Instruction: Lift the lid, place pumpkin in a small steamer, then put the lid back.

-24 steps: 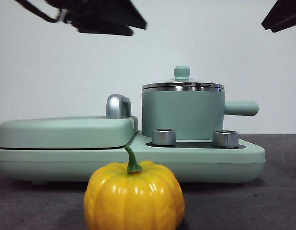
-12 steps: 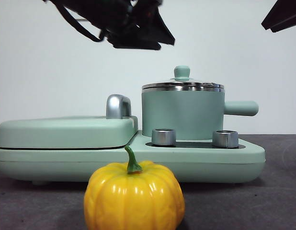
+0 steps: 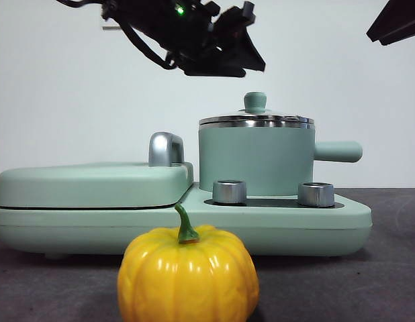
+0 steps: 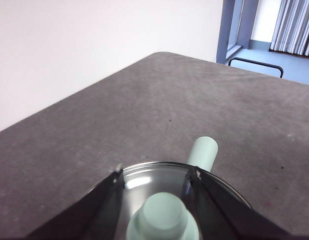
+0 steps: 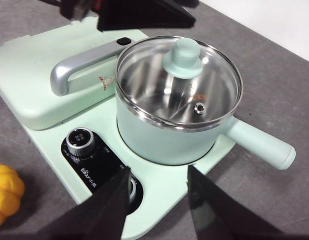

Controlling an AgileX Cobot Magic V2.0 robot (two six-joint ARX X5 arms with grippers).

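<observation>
One lid [image 3: 256, 119] is seen on one small steamer [image 3: 256, 159]; one pumpkin [image 3: 188, 274] sits bottom centre; left pincer [image 4: 155, 176] is spread above the knob; right pincer [image 5: 157, 192] spread.

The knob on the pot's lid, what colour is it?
Mint green; the knob shows best in the right wrist view.

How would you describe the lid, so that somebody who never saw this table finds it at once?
Find the wide mint-green cooker base on the dark table. On its right half stands the small steamer, a cylindrical pot with a stubby side handle; the lid sits on top. It is round clear glass with a steel rim and a mint-green knob, unlike the flat rectangular cover alongside.
</observation>
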